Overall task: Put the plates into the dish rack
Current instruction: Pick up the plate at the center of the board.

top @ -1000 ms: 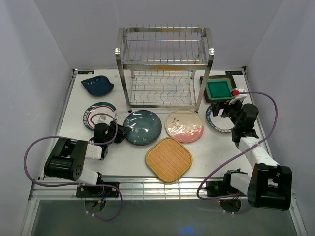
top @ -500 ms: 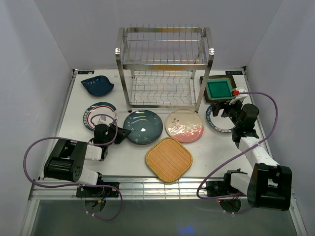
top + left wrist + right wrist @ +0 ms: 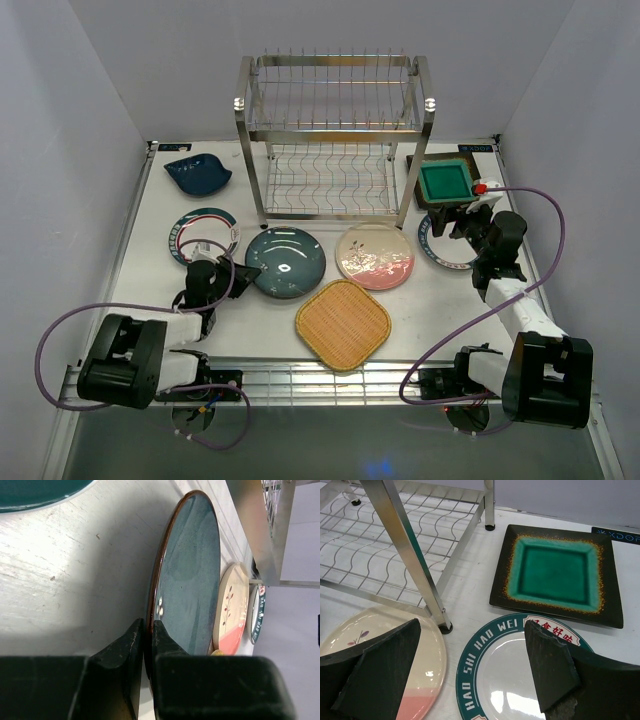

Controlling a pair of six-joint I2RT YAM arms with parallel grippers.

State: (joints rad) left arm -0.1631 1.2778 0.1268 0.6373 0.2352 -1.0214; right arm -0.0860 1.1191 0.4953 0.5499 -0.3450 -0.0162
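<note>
My left gripper (image 3: pixel 240 272) (image 3: pixel 148 626) is shut on the left rim of the dark teal speckled plate (image 3: pixel 287 260) (image 3: pixel 192 575), one finger above the rim and one below. To its right lies the pink-cream floral plate (image 3: pixel 375 255) (image 3: pixel 395 650), and the orange woven plate (image 3: pixel 342 322) sits in front. My right gripper (image 3: pixel 455 222) (image 3: pixel 471 625) hangs open over a white teal-rimmed plate (image 3: pixel 440 245) (image 3: pixel 520 680), touching nothing. The green square plate (image 3: pixel 443 182) (image 3: pixel 559 572) lies behind it. The dish rack (image 3: pixel 335 140) (image 3: pixel 405 540) stands at the back, with no plates in it.
A dark blue leaf-shaped plate (image 3: pixel 197 173) lies at the far left, and another white rimmed plate (image 3: pixel 200 232) sits beside my left wrist. The rack's front right post (image 3: pixel 432 595) stands close to my right gripper's left finger. Purple cables loop from both arms.
My left gripper has shut on the teal plate's rim. The left arm's elbow has swung down and left, and the plate has shifted slightly. The right arm has not moved.
</note>
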